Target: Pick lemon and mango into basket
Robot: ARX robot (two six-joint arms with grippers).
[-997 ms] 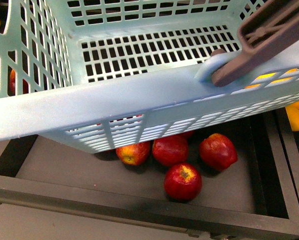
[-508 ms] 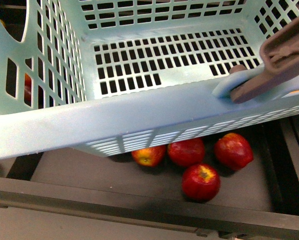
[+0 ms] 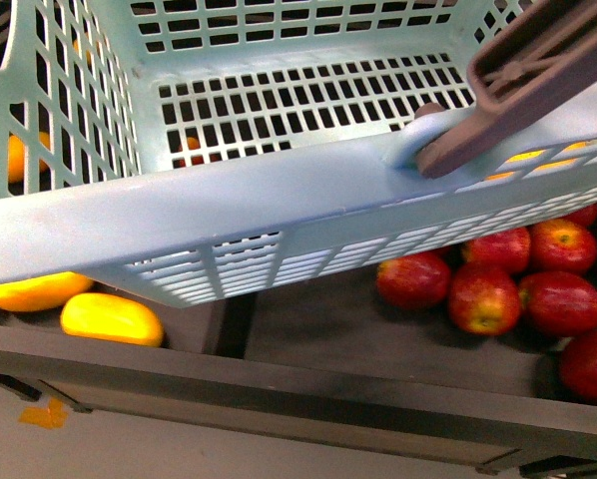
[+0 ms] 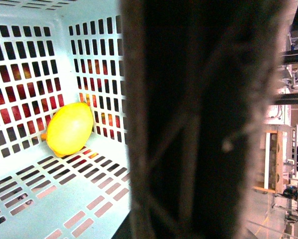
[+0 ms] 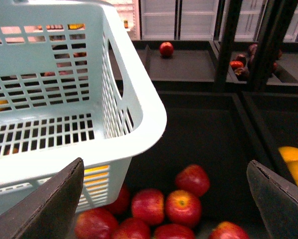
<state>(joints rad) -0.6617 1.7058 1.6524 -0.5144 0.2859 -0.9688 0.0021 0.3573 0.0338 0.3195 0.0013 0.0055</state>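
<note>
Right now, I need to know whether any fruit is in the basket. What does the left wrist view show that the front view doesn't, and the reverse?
Only the left wrist view clearly shows the lemon, lying in a corner of the basket floor, beside a blurred dark bar that blocks much of the picture. Only the front view shows mangoes in the dark tray below the basket. Both show red apples and the basket's slotted walls and floor.
</note>
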